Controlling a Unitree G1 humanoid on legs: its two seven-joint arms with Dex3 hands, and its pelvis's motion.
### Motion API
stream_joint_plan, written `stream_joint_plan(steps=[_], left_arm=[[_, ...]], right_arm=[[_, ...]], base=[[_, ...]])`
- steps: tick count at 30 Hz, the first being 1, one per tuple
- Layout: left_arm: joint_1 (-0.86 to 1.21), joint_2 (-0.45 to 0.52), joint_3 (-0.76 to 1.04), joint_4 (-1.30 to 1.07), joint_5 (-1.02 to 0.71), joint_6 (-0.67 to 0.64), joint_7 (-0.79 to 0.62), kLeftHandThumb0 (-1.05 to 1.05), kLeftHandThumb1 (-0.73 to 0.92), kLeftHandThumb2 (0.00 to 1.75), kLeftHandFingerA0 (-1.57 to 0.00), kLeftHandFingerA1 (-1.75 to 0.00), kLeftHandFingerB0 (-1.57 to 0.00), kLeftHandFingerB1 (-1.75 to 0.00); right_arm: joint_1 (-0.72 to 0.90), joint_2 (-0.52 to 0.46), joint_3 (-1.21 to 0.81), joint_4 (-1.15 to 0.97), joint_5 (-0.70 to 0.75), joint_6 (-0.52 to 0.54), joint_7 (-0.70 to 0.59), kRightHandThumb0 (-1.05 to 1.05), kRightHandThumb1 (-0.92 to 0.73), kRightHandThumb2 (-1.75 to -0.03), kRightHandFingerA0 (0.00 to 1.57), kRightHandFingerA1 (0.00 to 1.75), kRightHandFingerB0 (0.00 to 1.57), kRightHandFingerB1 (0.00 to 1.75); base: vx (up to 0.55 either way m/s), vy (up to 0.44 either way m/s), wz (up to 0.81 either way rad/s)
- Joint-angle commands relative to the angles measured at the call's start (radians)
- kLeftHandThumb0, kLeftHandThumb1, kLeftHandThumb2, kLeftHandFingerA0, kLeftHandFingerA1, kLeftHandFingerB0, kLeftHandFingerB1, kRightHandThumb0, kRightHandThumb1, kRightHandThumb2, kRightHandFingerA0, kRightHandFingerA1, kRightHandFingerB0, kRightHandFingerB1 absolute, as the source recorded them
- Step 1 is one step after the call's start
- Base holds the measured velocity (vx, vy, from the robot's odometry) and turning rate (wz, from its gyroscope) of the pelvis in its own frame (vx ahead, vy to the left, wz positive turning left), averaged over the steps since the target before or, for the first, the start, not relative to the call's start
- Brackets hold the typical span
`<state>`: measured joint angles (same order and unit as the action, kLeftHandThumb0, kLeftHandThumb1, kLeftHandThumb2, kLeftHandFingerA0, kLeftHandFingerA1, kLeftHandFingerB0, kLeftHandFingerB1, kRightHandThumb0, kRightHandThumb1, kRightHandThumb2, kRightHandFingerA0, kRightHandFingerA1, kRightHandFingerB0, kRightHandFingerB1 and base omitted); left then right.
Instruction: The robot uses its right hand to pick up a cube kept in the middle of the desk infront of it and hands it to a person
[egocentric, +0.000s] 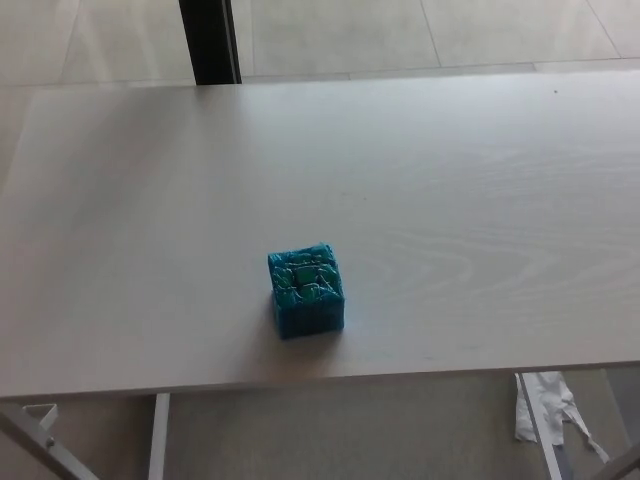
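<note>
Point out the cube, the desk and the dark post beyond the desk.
cube (306, 288), head view, on its patterned blue-green top face.
desk (470, 200), head view, on bare pale wood right of the cube.
dark post (210, 40), head view, on its middle, above the desk's far edge.

The cube (306, 290) sits on the desk (450, 200), slightly left of centre and low in the frame, near the desk's lower edge. A post (209, 40) stands behind the desk at upper left.
</note>
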<state>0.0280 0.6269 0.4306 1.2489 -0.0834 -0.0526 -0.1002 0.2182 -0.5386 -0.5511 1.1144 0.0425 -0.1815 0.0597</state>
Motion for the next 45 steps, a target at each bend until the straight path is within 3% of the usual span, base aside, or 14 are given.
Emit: stream_joint_plan(steps=[1,4,5,12,19,22,24,27,28,29,30,31,34,45], left_arm=[[-0.009,0.011,0.017,0.027,-0.032,-0.026,-0.032,-1.02,0.32,1.02,-0.52,-1.52,-0.24,-1.34],[-0.019,0.003,0.031,0.036,-0.045,-0.018,-0.030,-1.04,0.26,1.13,-0.61,-1.30,-0.37,-1.12],[-0.019,0.003,0.027,0.036,-0.041,-0.020,-0.029,-1.02,0.35,0.99,-0.51,-1.52,-0.26,-1.34],[-0.017,-0.005,0.015,0.040,-0.031,-0.018,-0.011,-1.03,0.37,0.97,-0.48,-1.52,-0.22,-1.33],[-0.013,-0.006,0.031,0.033,-0.048,-0.021,-0.028,-1.05,0.37,0.97,-0.46,-1.52,-0.20,-1.36],[-0.013,-0.007,0.029,0.033,-0.045,-0.025,-0.021,-1.03,0.36,0.99,-0.45,-1.51,-0.20,-1.36],[-0.016,-0.004,0.029,0.037,-0.046,-0.017,-0.026,-1.05,0.34,1.20,-0.59,-1.28,-0.35,-1.10],[-0.016,0.001,0.021,0.038,-0.037,-0.023,-0.029,-1.05,0.40,0.92,-0.44,-1.51,-0.22,-1.37],[-0.017,0.001,0.023,0.039,-0.038,-0.021,-0.030,-1.05,0.33,1.18,-0.58,-1.27,-0.30,-1.07],[-0.017,-0.001,0.022,0.039,-0.037,-0.024,-0.025,-1.05,0.40,0.94,-0.44,-1.50,-0.22,-1.37],[-0.017,-0.001,0.022,0.038,-0.036,-0.025,-0.023,-1.05,0.40,0.94,-0.44,-1.50,-0.22,-1.37],[-0.016,-0.001,0.020,0.038,-0.035,-0.028,-0.024,-1.05,0.42,0.92,-0.45,-1.52,-0.25,-1.38],[-0.009,0.002,0.014,0.038,-0.028,-0.032,-0.022,-1.05,0.42,0.92,-0.47,-1.50,-0.24,-1.35],[-0.023,-0.005,0.014,0.038,-0.030,-0.039,-0.033,-1.05,0.40,0.94,-0.50,-1.52,-0.25,-1.39]], right_arm=[[-0.013,-0.024,-0.037,0.015,0.070,-0.058,-0.016,-0.55,-0.41,-0.79,0.76,0.75,0.37,0.50],[-0.065,-0.015,-0.151,-0.023,0.185,-0.063,-0.035,-0.58,-0.40,-0.79,0.88,0.90,0.40,0.50],[-0.081,-0.014,-0.177,-0.047,0.204,-0.066,-0.035,-0.56,-0.50,-0.58,0.97,1.44,0.45,0.38],[-0.120,-0.006,-0.241,-0.324,0.220,-0.032,-0.060,-0.59,-0.55,-0.59,1.10,1.43,0.38,0.36],[-0.238,0.006,-0.267,-0.549,0.295,-0.006,-0.038,-0.66,-0.52,-0.57,1.07,0.65,0.40,0.35],[-0.269,0.017,-0.243,-0.725,0.297,0.050,-0.066,-0.75,-0.52,-0.57,1.20,0.80,0.42,0.41],[-0.353,0.027,-0.188,-0.968,0.362,0.135,-0.079,-0.73,-0.50,-0.56,0.63,0.50,0.53,0.43],[-0.403,0.026,-0.129,-1.114,0.386,0.204,-0.082,-0.62,-0.50,-0.56,0.51,0.48,0.52,0.37],[-0.427,0.028,-0.102,-1.164,0.394,0.236,-0.093,-0.66,-0.46,-0.83,0.56,0.57,0.41,0.48],[-0.473,0.026,-0.029,-1.222,0.329,0.258,-0.105,-0.66,-0.47,-0.83,1.05,1.34,0.33,0.47],[-0.488,0.027,-0.008,-1.243,0.319,0.272,-0.106,-0.66,-0.47,-0.83,1.05,1.34,0.33,0.47],[-0.515,0.031,0.019,-1.262,0.321,0.293,-0.105,-0.53,-0.60,-0.59,0.83,0.76,0.32,0.34],[-0.598,0.053,0.108,-1.295,0.299,0.335,-0.095,-0.55,-0.58,-0.57,0.46,0.50,0.29,0.33],[-0.806,0.179,0.537,-1.274,0.044,0.420,-0.014,-0.68,-0.55,-0.58,0.50,0.47,0.36,0.32]], base=[[0.00,0.000,0.00],[0.00,0.000,0.00],[0.00,0.000,0.00],[0.00,0.000,0.00],[0.00,0.000,0.00],[0.00,0.000,0.00],[0.00,0.000,0.00],[0.00,0.000,0.00],[0.00,0.000,0.00],[0.00,0.000,0.00],[0.00,0.000,0.00],[0.00,0.000,0.00],[0.00,0.000,0.00],[0.00,0.000,0.00]])
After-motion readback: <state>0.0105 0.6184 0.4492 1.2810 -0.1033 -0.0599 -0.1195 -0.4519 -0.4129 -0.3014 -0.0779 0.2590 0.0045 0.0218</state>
